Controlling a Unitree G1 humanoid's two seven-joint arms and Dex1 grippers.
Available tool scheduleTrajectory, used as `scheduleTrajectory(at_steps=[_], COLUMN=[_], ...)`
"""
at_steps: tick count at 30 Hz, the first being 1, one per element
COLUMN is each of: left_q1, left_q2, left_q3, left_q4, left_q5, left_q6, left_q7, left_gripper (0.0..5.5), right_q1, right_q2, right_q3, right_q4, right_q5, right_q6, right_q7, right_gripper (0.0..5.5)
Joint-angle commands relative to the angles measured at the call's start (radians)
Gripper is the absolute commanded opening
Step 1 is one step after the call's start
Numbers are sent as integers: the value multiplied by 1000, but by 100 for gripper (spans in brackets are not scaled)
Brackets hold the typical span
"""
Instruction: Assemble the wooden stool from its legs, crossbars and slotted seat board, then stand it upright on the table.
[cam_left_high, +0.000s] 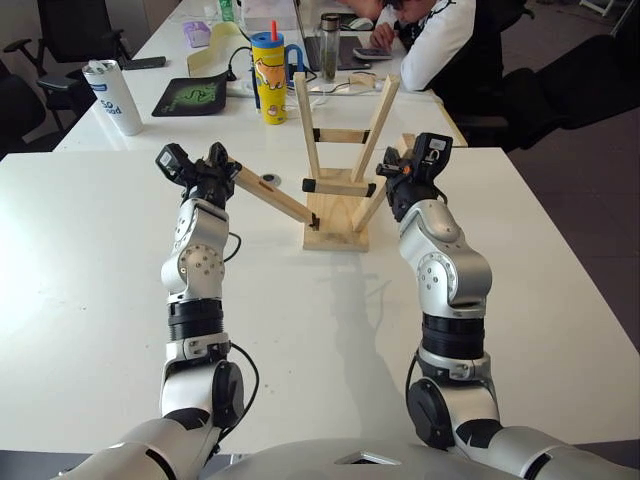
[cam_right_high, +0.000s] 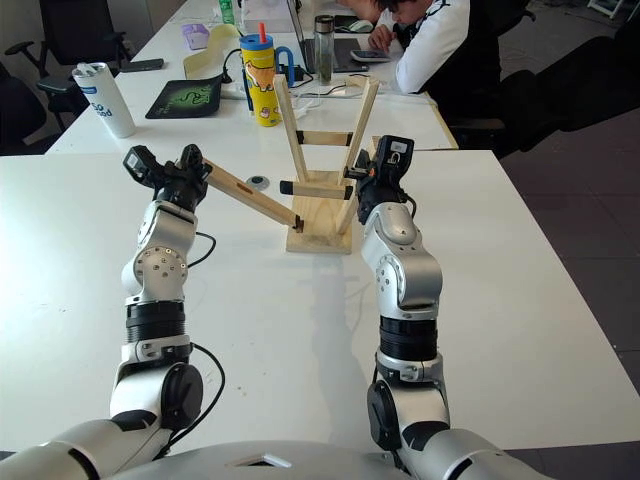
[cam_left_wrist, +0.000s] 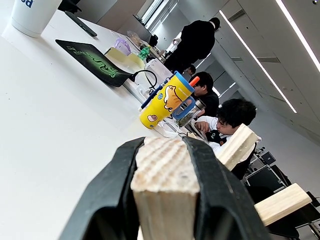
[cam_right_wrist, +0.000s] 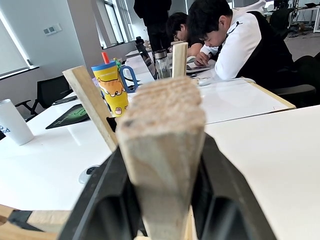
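Pale wood makes up the half-built stool, which sits upside down at the far middle of the white table (cam_left_high: 90, 300). Its seat board (cam_left_high: 336, 238) lies flat on the tabletop, and two legs (cam_left_high: 307, 120) rise from it, leaning apart towards their tops, with an upper crossbar (cam_left_high: 341, 135) between them and a lower crossbar (cam_left_high: 340, 187) in front of them. A third leg (cam_left_high: 275, 197) slants from the board's left edge up and out to the left, and the left claw (cam_left_high: 222, 172) pinches its outer end tightly on both sides. The right claw (cam_left_high: 392, 180) is clamped the same way on a fourth leg (cam_left_high: 370, 210) at the board's right side; whether its lower end sits in the board I cannot tell. A small round disc (cam_right_high: 258, 182) lies on the table just beyond the slanting leg. On the next table, straight behind the stool, stand a yellow cup (cam_left_high: 268, 75) and a dark bottle (cam_left_high: 329, 45). A dark mouse mat (cam_left_high: 192, 95) and a white tumbler (cam_left_high: 113, 97) sit farther left.
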Motion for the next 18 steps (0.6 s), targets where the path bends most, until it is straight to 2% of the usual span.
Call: scheduleTrajectory(at_steps=[1,9,18], left_q1=[36,60,49], left_q2=[-17,-15,-9], left_q3=[-8,-17,-46], left_q4=[-57,-56,-26], left_q5=[10,27,173], left_q6=[10,25,93], left_q7=[-10,-62,96], left_gripper=[109,109,109], right_q1=[32,10,-6], right_q2=[17,5,-10], right_q3=[0,-1,11], right_q4=[22,43,61], right_q5=[7,6,-13], right_q6=[29,32,7], right_q7=[2,17,24], right_gripper=[103,103,103])
